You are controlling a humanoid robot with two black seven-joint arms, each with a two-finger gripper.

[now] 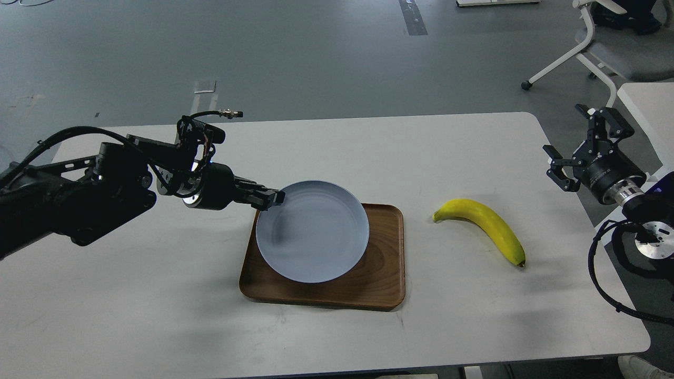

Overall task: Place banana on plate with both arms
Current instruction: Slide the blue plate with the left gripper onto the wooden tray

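Left tool [275,199] seemingly grips the plate [313,231]; banana [487,226] lies apart.

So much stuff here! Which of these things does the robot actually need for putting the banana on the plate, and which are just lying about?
Needed for the job:
banana, on the table right of the tray
plate, held above the tray
left gripper, at the plate's rim
right gripper, open, up beyond the banana

Just there:
wooden tray under the plate
white table
office chair on the floor behind

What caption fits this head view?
Left gripper at the plate rim; banana waits near the open right gripper.
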